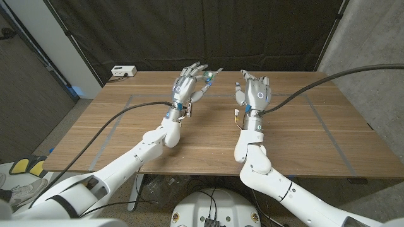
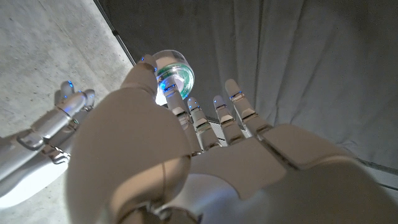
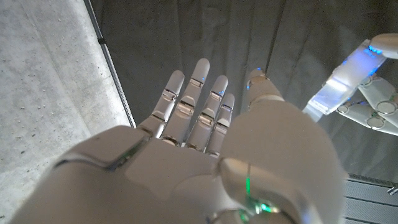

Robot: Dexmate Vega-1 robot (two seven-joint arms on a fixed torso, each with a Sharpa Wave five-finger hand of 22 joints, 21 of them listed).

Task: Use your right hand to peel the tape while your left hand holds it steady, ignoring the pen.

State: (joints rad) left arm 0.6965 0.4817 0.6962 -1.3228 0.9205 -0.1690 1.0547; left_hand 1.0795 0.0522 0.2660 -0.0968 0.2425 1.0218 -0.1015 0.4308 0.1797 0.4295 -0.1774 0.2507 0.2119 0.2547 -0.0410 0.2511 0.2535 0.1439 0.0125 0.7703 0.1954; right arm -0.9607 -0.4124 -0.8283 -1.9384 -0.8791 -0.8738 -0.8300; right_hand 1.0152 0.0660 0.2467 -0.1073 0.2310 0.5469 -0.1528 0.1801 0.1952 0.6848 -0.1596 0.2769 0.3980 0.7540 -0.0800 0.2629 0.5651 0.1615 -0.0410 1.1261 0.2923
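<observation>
- Over the wooden table, seen from the head camera, both robot arms reach in from the bottom corners, and both hands are raised above the far half of the tabletop.
- On the left side of that head view, the left hand pinches a small roll of clear tape at its fingertips, with a loose strip of tape sticking out toward the middle.
- On the right side, the right hand stands near the tape, its fingers apart and pointing up, holding nothing and not touching the roll.
- Behind the table hangs a dark curtain, and a white power strip lies at the table's far left corner.
- From the left wrist camera, the palm of the left hand is close up; the tape sits between its thumb and a fingertip, and the right hand shows to one side.
- From the right wrist camera, the right hand shows straight, spread fingers against the curtain, gripping nothing.
- Beside it in that view, the strip of tape glows bluish next to the left hand.
</observation>
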